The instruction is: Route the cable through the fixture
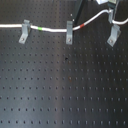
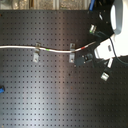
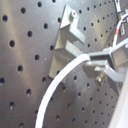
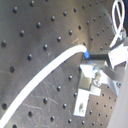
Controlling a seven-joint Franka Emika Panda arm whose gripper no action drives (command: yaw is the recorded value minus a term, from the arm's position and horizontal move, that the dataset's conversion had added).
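Gripper: the gripper (image 2: pixel 91 56) is seen in the second exterior view at the end of the white arm (image 2: pixel 119 25); in both wrist views its fingers (image 3: pixel 107 60) are closed on the cable.
Cable: the cable (image 1: pixel 50 30), a thin white cord, is held at one end between the fingers and is led away from the gripper across the board; in the second wrist view a blue patch (image 4: pixel 86 53) is seen where the cord (image 4: pixel 45 80) meets the fingertip.
Red band: a red band (image 1: pixel 81 24) is seen on the cable just beside the gripper.
Nearest fixture: a grey clip (image 1: pixel 69 33) stands next after the red band, with the cable passing through it.
Green band: a green band (image 1: pixel 38 29) is seen farther along the cable.
Far fixture: a second clip (image 1: pixel 24 31) carries the cable just past the green band, well apart from the gripper.
Unused fixture: a third clip (image 1: pixel 114 35) stands near the gripper on the other side, and no cable is seen in it.
Board: everything is mounted on a black perforated board (image 1: pixel 65 90).
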